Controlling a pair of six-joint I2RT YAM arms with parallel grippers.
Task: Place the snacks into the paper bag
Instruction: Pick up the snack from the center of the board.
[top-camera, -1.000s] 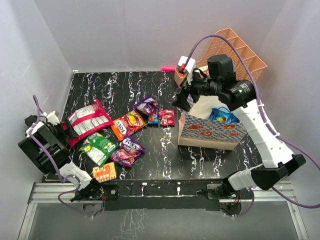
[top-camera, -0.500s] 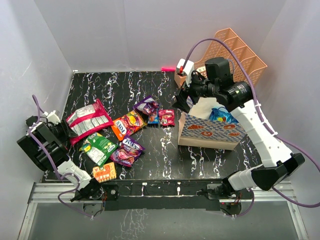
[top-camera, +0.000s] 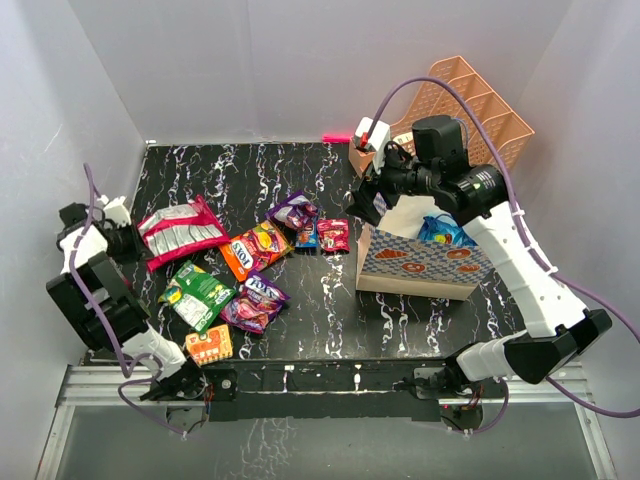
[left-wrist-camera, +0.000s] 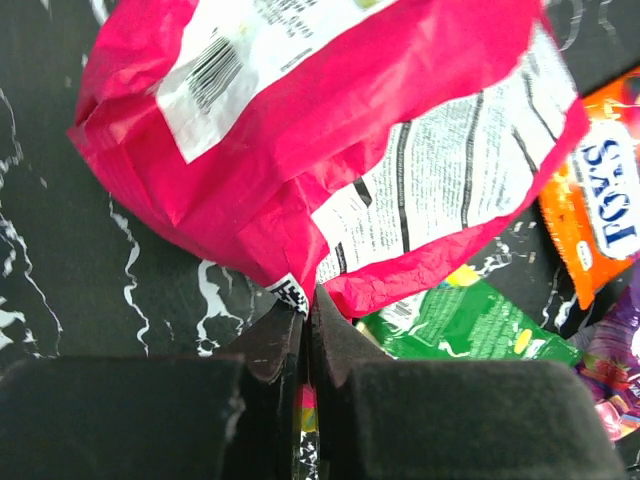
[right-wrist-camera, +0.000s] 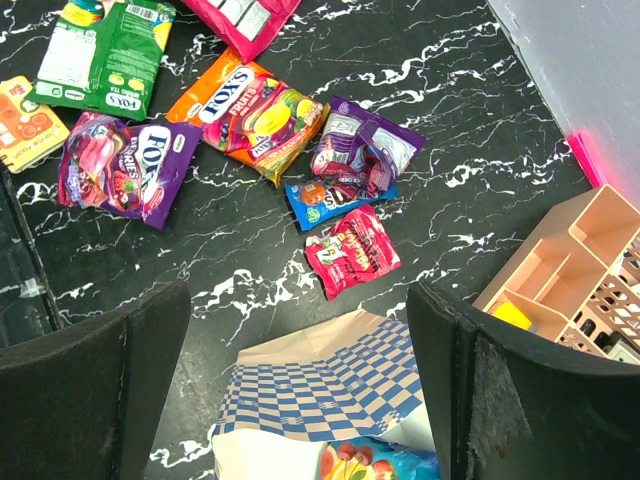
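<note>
At the table's (top-camera: 250, 170) left edge, the left gripper (top-camera: 128, 240) meets the pink packet (top-camera: 185, 228). The top view gives no more than that. The left wrist view shows the jaws clenched on the packet's crumpled bottom seam, with the green packet (left-wrist-camera: 460, 320) just beyond. The right gripper (top-camera: 362, 205) hangs released, jaws wide, over the bag's (top-camera: 420, 262) far left corner. Its wrist view looks down on the bag's checked flap and a blue packet (right-wrist-camera: 370, 462) inside it. The top view adds the bag upright at right, with the arm covering part of its mouth. Loose snacks lie between the two arms: an orange packet (top-camera: 255, 247), a purple packet (top-camera: 255, 300), an orange box (top-camera: 208, 345), and three small packets (top-camera: 307, 235) close together nearer the bag. The peach organizer (top-camera: 480, 105) stands behind the bag.
</note>
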